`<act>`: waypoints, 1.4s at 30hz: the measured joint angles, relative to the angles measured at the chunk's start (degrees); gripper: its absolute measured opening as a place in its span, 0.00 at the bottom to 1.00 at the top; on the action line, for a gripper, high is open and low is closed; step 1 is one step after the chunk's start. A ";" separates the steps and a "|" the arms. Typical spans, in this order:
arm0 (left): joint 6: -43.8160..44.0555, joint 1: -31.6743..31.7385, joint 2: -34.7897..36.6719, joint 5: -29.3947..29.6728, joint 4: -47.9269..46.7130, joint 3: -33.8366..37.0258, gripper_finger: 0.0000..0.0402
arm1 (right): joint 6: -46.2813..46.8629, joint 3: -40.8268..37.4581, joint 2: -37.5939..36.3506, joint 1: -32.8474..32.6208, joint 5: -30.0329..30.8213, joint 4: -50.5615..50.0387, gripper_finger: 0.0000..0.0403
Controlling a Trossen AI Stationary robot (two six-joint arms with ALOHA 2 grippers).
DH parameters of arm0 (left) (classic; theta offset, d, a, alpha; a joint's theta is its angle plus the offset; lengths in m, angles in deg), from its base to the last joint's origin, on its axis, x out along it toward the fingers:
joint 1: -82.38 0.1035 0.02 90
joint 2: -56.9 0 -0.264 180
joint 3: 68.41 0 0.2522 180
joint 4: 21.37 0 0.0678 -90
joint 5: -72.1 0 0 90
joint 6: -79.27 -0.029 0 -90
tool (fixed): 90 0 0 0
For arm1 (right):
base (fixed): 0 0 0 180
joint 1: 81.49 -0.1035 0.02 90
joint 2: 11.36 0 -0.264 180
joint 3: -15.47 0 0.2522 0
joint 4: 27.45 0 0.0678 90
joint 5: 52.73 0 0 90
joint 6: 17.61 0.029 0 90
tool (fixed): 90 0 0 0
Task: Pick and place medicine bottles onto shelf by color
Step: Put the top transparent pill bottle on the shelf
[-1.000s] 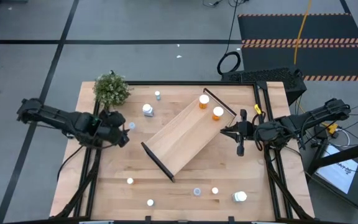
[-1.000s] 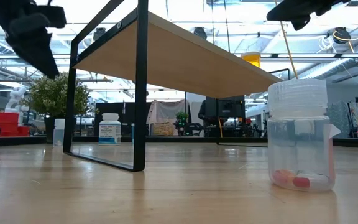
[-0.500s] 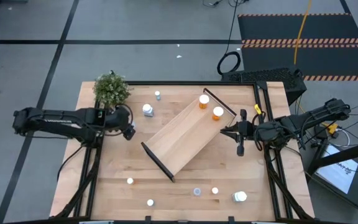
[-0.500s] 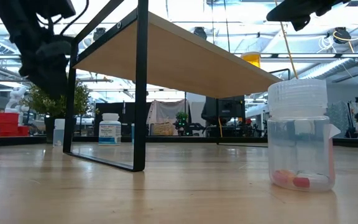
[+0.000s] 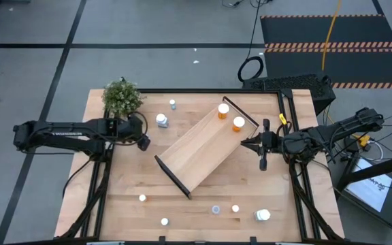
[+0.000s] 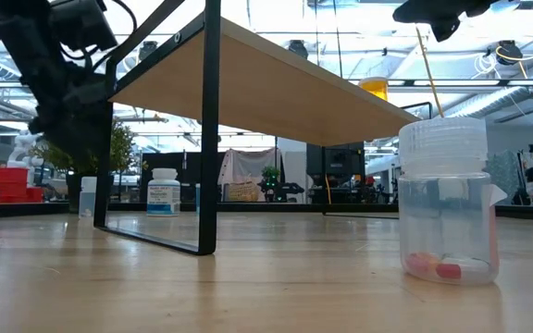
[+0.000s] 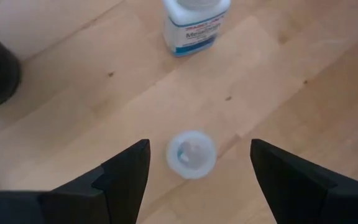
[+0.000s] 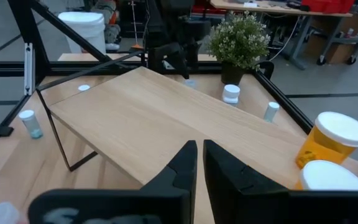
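My left gripper (image 7: 199, 148) is open and points steeply down at the table's left, over a small pale blue bottle (image 7: 191, 155) that stands upright on the wood. Its fingers are still above the bottle without touching it. In the high view this gripper (image 5: 142, 142) hides that bottle. The shelf (image 5: 206, 146) stands slantwise mid-table on its black brackets. Two orange bottles (image 5: 223, 110) (image 5: 238, 124) stand on its far right end. My right gripper (image 5: 245, 143) is shut with nothing in it and hovers by the shelf's right edge, pointing across the board (image 8: 135, 118).
A larger white bottle (image 5: 162, 120) and a small one (image 5: 173, 104) stand beyond my left gripper, next to the potted plant (image 5: 122, 97). Several small bottles (image 5: 216, 209) and a larger white one (image 5: 263, 215) stand along the near edge. One clear bottle (image 6: 445, 199) stands close to the low camera.
My left gripper has swung toward the table's right and come down, rolling a little, and now stands over the small pale blue bottle. Its fingers have stayed open. My right gripper has kept still.
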 joint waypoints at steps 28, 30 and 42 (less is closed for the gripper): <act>-7.68 2.97 -13.76 -2.39 3.26 -0.41 0.50 | 0.09 0.00 0.00 0.00 -0.02 -0.24 0.06; -7.94 2.97 -13.76 -2.93 3.27 -0.41 0.47 | 0.11 0.00 0.00 0.00 -0.02 -0.24 0.06; -9.14 2.97 -13.76 -3.12 3.32 -0.47 0.40 | 0.09 0.00 0.00 0.00 -0.02 -0.26 0.06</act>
